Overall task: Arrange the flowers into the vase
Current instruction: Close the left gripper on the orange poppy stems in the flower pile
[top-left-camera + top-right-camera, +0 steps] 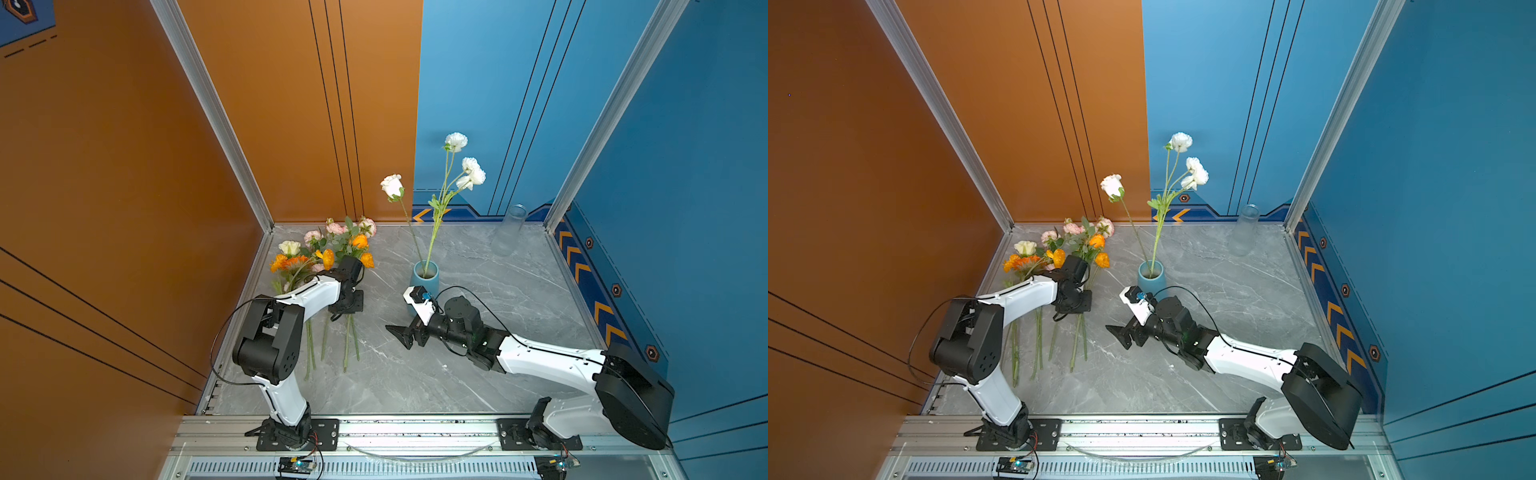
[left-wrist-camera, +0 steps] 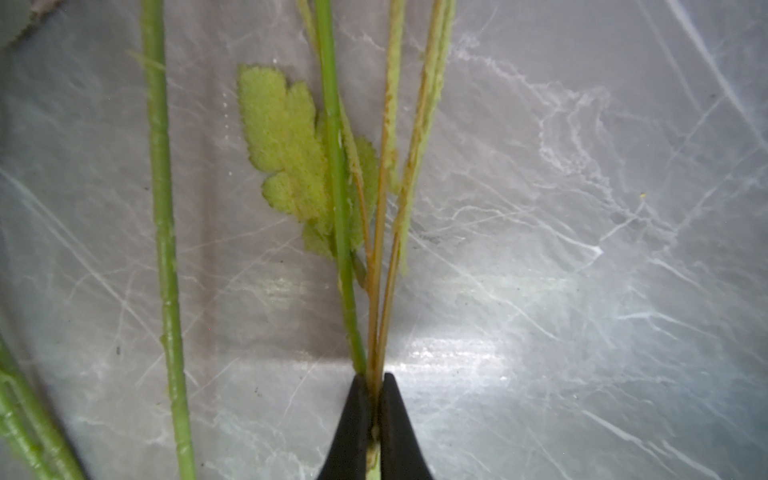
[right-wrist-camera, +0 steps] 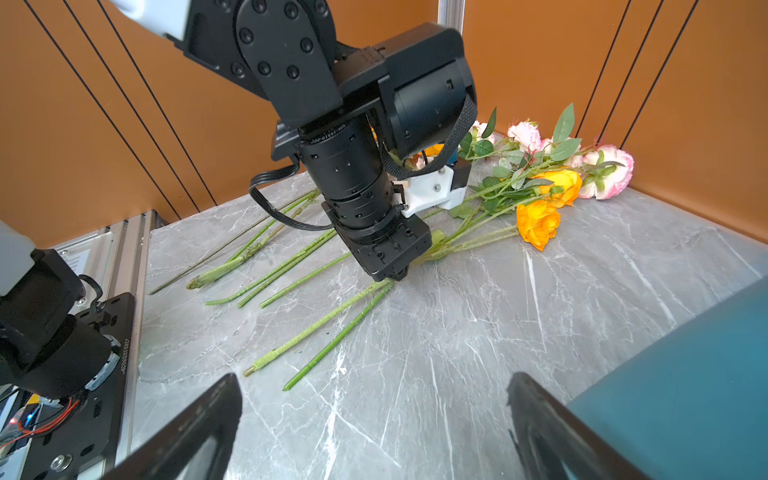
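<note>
The flowers (image 1: 324, 253) (image 1: 1059, 253) lie in a loose pile at the back left of the marble table, with orange, pink and cream blooms and stems pointing toward the front. The blue vase (image 1: 426, 278) (image 1: 1152, 278) stands mid-table and holds a white rose (image 1: 392, 185) and a branching white flower (image 1: 469, 170). My left gripper (image 2: 376, 380) (image 3: 395, 276) points down into the pile, shut on a thin yellow-green stem (image 2: 376, 324) at the table surface. A smooth green stem (image 2: 338, 208) runs beside it. My right gripper (image 1: 399, 334) (image 3: 374, 390) hangs open and empty just in front of the vase (image 3: 685, 374).
A clear glass jar (image 1: 511, 228) (image 1: 1244, 228) stands at the back right corner. Orange wall panels close the left side and the left half of the back, and blue panels close the rest of the back and the right. An aluminium rail (image 1: 415, 428) carrying both arm bases runs along the front edge.
</note>
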